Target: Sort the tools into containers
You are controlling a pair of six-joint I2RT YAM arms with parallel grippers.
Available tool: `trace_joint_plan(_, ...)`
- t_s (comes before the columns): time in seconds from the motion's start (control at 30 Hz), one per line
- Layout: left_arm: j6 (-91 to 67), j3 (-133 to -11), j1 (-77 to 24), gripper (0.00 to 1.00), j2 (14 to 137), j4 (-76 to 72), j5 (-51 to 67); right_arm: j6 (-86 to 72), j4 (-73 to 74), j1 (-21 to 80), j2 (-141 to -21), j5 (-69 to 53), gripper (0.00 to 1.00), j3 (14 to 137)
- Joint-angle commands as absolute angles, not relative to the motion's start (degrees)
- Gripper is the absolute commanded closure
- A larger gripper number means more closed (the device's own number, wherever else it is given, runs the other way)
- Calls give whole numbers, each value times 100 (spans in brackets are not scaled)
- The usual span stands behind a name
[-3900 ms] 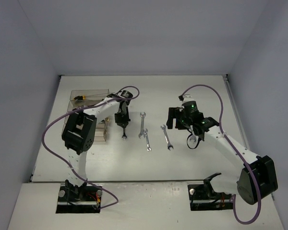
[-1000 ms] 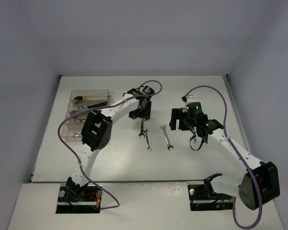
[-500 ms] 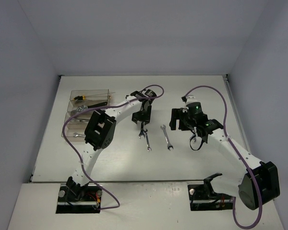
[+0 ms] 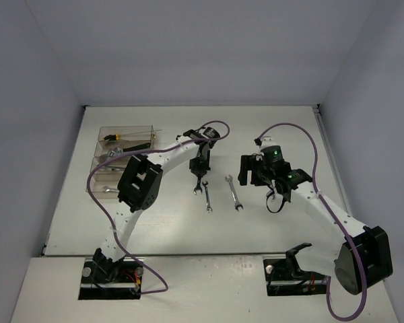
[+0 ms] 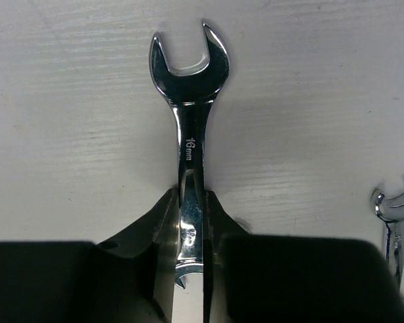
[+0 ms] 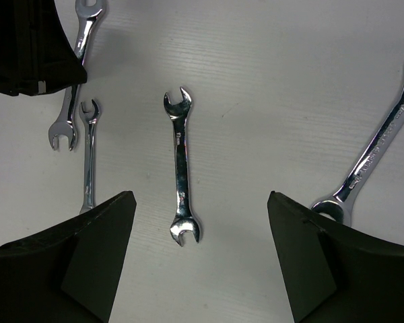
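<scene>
Bins sit far left. The left gripper is clamped on the shank of the 16 mm wrench, flat on mid-table. Best to lift straight up and keep it level before swinging left. The right gripper hangs wide open over the loose wrenches, holding nothing.

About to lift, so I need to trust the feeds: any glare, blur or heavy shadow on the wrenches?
Left wrist view: the gripped wrench is sharp, its size stamp legible, with bright glare on the shank; the left hand is nearly black. Right wrist view: the middle wrench is crisp, the right hand silhouetted. Top view: even light, loose wrenches tiny.
</scene>
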State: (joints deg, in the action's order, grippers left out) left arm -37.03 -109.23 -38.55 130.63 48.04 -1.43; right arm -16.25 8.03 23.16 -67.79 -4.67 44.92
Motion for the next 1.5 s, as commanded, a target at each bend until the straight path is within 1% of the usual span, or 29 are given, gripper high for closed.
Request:
trace_joint_plan(0.0, -3693, -10502, -3703, 100, 12627, 5089, -474, -1573, 650, 2276, -6727, -355, 23, 4516)
trace_joint_plan(0.27, -3925, -9757, -3619, 100, 11352, 5056, -774, -1561, 633, 2270, -6812, -396, 23, 4462)
trace_joint_plan(0.5, -4231, -9313, -3612, 100, 10551, 5043, -871, -1545, 633, 2268, -6899, -422, 23, 4518)
trace_joint_plan(0.77, -5276, -8626, -3409, 100, 9595, 5040, -991, -1547, 617, 2268, -6950, -438, 23, 4519)
trace_joint_plan(1.03, -6708, -7423, -2416, 100, 8336, 4803, -1037, -1503, 580, 2268, -6958, -413, 23, 4508)
trace_joint_plan(1.1, -6932, -7215, -2032, 100, 8028, 4749, -1152, -1503, 572, 2268, -6919, -398, 23, 4485)
trace_joint_plan(1.33, -7264, -6589, -762, 100, 7807, 4306, -839, -1503, 554, 2268, -6873, -360, 23, 4412)
trace_joint_plan(1.47, -7570, -6314, -320, 100, 7849, 4056, -667, -1507, 554, 2268, -6878, -369, 24, 4404)
